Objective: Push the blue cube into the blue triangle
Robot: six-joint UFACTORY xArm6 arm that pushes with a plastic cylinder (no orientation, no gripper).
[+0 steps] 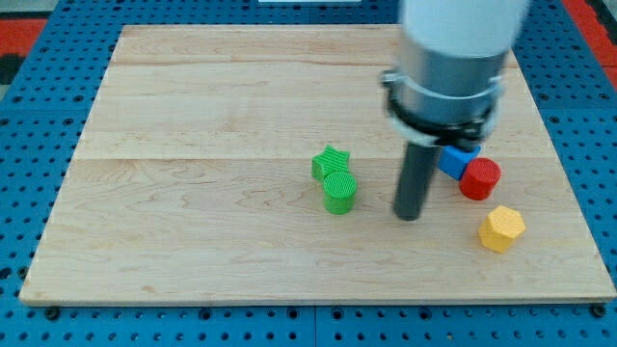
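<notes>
The arm enters from the view's top right as a wide white and grey cylinder, ending in a straight dark rod. There is no gripper to open or close; the rod's lower end, my tip (410, 214), rests on the wooden board (193, 193) right of centre.

Just to the right of the rod, a blue block (455, 160) lies partly hidden behind the arm's body; its shape cannot be made out, so whether it is the cube or the triangle is unclear. Only one blue piece shows. A red cylinder (479, 179) touches that blue block on its lower right side. The tip sits to the lower left of both, near but apart from them.

Lower down and further right, a yellow block (501, 228) with a many-sided outline stands alone near the board's right edge.

To the left of the tip, a green star (331, 162) and a green cylinder (339, 191) sit touching, the star above the cylinder.
</notes>
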